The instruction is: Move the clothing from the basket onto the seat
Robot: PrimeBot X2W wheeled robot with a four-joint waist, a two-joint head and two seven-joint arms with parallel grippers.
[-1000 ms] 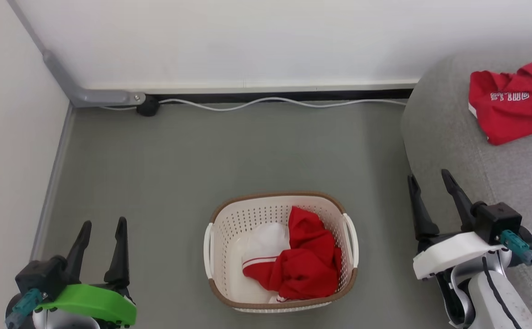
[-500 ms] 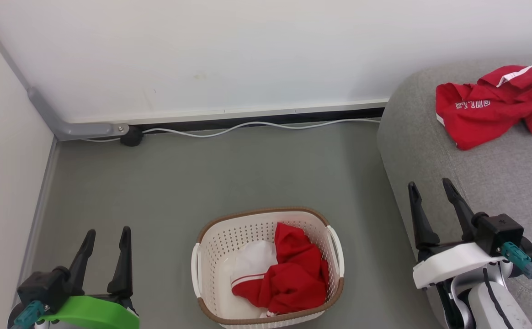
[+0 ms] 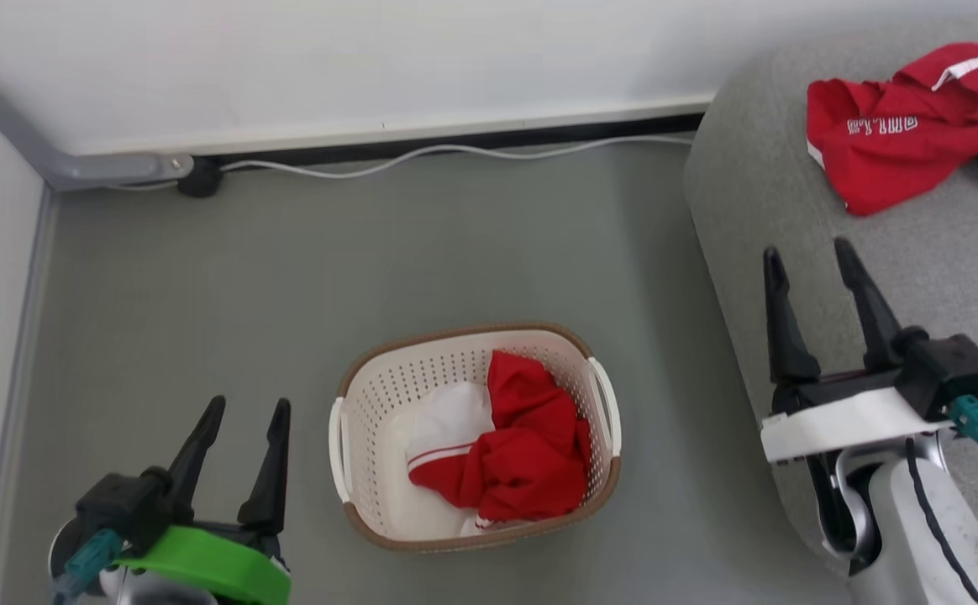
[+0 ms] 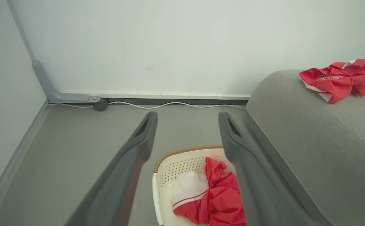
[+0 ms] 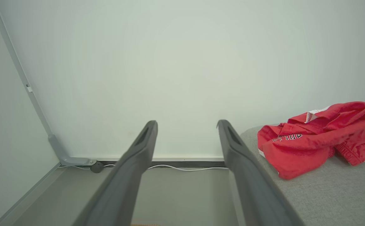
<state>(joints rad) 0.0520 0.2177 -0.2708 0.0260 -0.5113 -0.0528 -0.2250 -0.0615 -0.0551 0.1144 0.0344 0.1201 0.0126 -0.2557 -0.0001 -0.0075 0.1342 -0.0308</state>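
Observation:
A cream basket (image 3: 354,395) (image 4: 170,166) with a brown rim stands on the floor, holding bunched red and white clothing (image 3: 506,449) (image 4: 215,197). Another red garment (image 3: 901,139) (image 4: 339,80) (image 5: 317,139) with white lettering lies on the grey seat (image 3: 791,193) (image 4: 295,119) (image 5: 326,194) at the right. My left gripper (image 3: 245,407) (image 4: 187,114) hangs open to the left of the basket, nothing between its fingers. Over the seat's near edge, my right gripper (image 3: 808,252) (image 5: 187,122) is open and empty too, to the right of the basket.
A white wall runs along the back with a white cable (image 3: 422,155) and a grey conduit (image 3: 77,168) at its foot. A second wall closes the left side. Grey floor (image 3: 371,252) surrounds the basket.
The head camera has shifted, so the whole scene sits differently in the picture. The basket and clothing keep their places relative to each other, but my open left gripper has come closer to the basket and my open right gripper has moved a little farther from it.

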